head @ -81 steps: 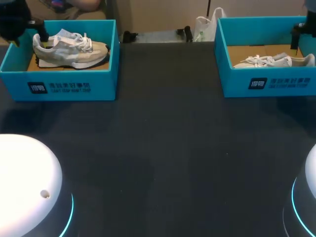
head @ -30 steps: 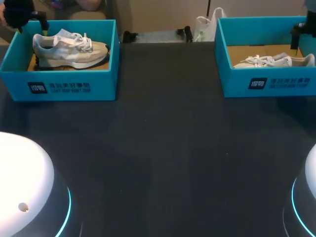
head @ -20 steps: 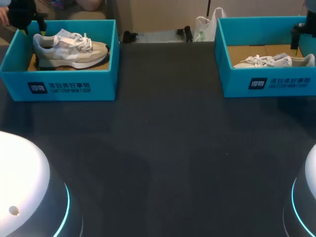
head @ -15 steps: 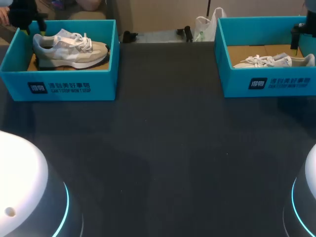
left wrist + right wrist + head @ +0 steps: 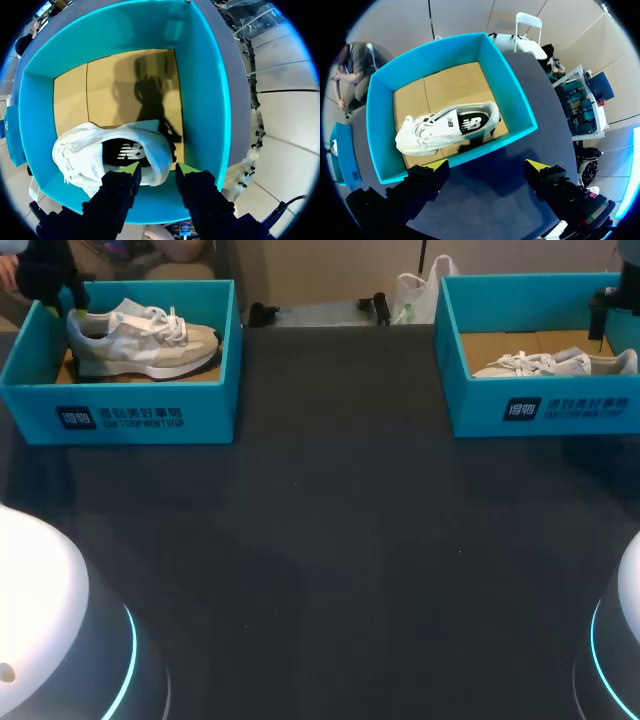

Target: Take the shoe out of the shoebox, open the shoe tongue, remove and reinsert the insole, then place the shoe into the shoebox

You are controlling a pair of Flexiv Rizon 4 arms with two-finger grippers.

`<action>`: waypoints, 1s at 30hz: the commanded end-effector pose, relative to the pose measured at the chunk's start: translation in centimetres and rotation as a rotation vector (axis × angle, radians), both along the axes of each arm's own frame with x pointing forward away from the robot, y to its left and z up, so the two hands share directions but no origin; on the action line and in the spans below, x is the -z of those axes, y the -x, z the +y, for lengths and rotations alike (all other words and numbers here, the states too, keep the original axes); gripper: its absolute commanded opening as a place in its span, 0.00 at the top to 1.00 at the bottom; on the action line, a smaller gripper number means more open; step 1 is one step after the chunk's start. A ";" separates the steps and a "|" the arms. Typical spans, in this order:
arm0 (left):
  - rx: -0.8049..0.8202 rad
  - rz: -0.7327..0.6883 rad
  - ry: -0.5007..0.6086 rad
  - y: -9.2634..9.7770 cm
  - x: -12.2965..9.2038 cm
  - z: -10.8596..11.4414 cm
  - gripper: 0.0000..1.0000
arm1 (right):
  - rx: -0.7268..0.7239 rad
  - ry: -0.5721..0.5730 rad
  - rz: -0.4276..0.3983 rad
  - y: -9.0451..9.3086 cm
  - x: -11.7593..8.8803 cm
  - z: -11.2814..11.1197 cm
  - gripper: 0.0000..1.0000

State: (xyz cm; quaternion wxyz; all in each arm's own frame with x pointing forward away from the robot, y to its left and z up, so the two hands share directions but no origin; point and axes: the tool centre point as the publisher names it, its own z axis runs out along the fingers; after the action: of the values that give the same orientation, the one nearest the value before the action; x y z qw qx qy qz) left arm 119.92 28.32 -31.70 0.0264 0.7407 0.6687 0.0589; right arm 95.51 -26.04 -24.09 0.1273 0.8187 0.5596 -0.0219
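On the left of the dark surface (image 5: 340, 540) stands the left shoebox (image 5: 120, 412), with the left shoe (image 5: 140, 340) lying inside on its sole, toe pointing toward the middle of the surface. The left end effector (image 5: 157, 170) hangs over the box's outer far corner, at the heel. Its fingers are parted, one yellow tip over the shoe's mouth and the other just outside the heel, so the heel's back wall sits between them. I judge it not yet clamped. The dark insole (image 5: 122, 150) shows in the opening.

This looks like the very first step: taking the shoe out. The next move calls for lowering a little, pinching the heel wall firmly, then lifting straight up so that the sole clears the box wall close behind it.

On the right, the right shoebox (image 5: 540, 410) holds the right shoe (image 5: 555, 363), untouched. The right end effector (image 5: 487, 167) hovers above that box's near wall with its fingers spread wide, holding nothing.
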 end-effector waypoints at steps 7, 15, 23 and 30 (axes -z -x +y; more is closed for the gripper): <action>-0.003 0.033 0.005 -0.4 1.8 0.8 0.53 | 0.000 -0.001 -0.001 0.1 0.0 0.0 0.00; -0.004 0.065 0.002 -0.8 3.2 1.4 0.52 | 0.000 -0.001 -0.001 0.1 0.0 0.0 0.00; 0.015 0.077 0.012 -1.1 4.3 1.7 0.51 | 0.000 -0.001 -0.001 0.1 0.0 0.0 0.00; 0.026 0.099 -0.004 -1.0 5.6 1.5 0.53 | 0.000 -0.001 -0.001 0.1 0.0 0.0 0.00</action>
State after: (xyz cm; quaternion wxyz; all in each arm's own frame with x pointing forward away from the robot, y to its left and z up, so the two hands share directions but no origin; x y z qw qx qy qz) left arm 119.88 29.73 -36.62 0.0003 0.7507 0.6599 0.0323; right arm 95.51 -26.04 -24.09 0.1273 0.8187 0.5595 -0.0219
